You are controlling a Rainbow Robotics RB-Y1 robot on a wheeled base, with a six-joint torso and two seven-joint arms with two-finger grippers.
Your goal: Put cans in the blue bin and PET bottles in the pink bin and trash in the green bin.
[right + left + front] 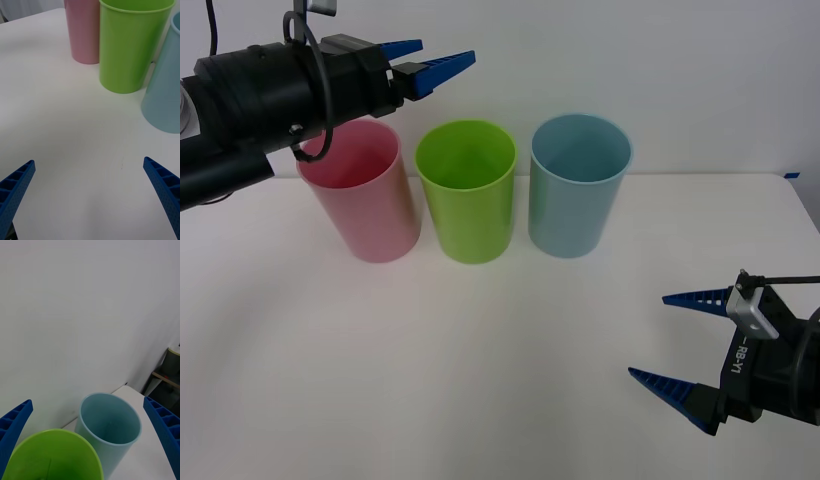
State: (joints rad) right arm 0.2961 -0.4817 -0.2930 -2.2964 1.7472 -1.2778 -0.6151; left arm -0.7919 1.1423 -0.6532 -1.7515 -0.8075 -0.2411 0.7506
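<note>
Green bin (466,190) interior (front view) sits beneath left gripper (432,62), splayed.

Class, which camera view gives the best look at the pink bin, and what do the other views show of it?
The front view: the pink bin stands whole on the table, leftmost of three, beside the green bin, its rim partly behind the left gripper. The right wrist view catches its lower wall, rim cut off.

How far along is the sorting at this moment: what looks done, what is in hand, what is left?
Done: nothing can be confirmed; the blue bin looks empty inside, and the green bin and pink bin show nothing inside.
In hand: nothing. The left pincer hangs open above the green bin, and the right pincer is open over the table.
Left: no loose item lies in sight.
</note>
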